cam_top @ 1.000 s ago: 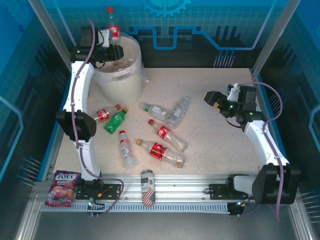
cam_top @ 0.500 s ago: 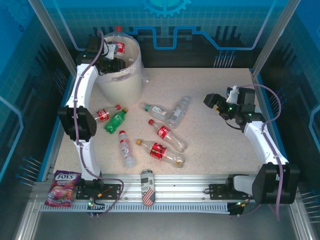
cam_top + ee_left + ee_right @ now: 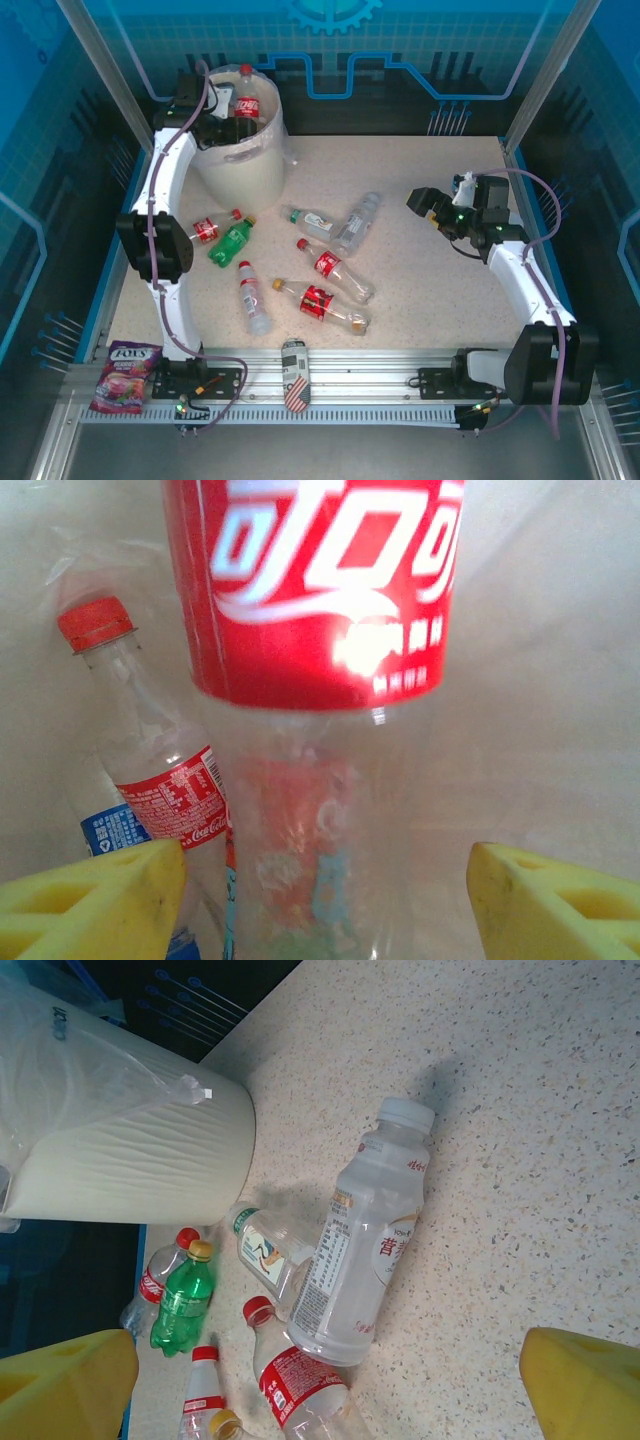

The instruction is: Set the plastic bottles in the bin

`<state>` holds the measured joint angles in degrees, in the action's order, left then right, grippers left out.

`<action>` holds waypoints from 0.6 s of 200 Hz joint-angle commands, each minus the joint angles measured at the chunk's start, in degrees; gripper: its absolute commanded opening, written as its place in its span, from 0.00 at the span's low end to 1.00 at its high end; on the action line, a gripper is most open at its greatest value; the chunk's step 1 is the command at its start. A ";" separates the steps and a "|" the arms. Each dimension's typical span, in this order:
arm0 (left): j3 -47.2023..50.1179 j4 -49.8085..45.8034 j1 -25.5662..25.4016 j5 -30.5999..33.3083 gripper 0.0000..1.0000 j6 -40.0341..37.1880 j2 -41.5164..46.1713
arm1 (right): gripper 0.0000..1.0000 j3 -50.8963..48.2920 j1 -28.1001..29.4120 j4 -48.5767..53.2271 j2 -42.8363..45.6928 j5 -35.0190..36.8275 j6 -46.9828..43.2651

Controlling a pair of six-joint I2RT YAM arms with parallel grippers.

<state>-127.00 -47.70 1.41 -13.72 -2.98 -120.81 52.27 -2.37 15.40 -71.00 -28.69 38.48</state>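
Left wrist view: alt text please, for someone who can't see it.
A clear red-labelled bottle sits centre frame between the open yellow left fingers, touching neither. Behind it, left, a red-capped bottle leans against the bin's pale liner.

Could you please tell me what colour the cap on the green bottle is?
Yellow. The cap of the green bottle shows best in the right wrist view.

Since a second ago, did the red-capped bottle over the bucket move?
Yes. The bottle went from above the far rim of the bin down and right, into its mouth.
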 commanded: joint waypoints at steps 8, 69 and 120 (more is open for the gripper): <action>-0.94 -0.79 0.44 0.21 0.77 -0.62 1.14 | 0.99 0.28 -0.61 -0.03 -0.59 0.43 -0.69; -5.53 -1.95 0.42 -0.18 0.90 -0.31 1.63 | 0.99 1.30 0.53 2.25 -0.66 2.91 -1.74; -10.96 -4.42 0.39 -0.10 0.96 -0.75 2.57 | 1.00 5.99 4.64 7.95 -2.70 11.93 -3.08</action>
<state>-134.23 -49.65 1.39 -13.69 -3.09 -120.81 54.39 -0.25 19.22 -72.27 -22.74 37.19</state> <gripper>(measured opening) 0.946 0.997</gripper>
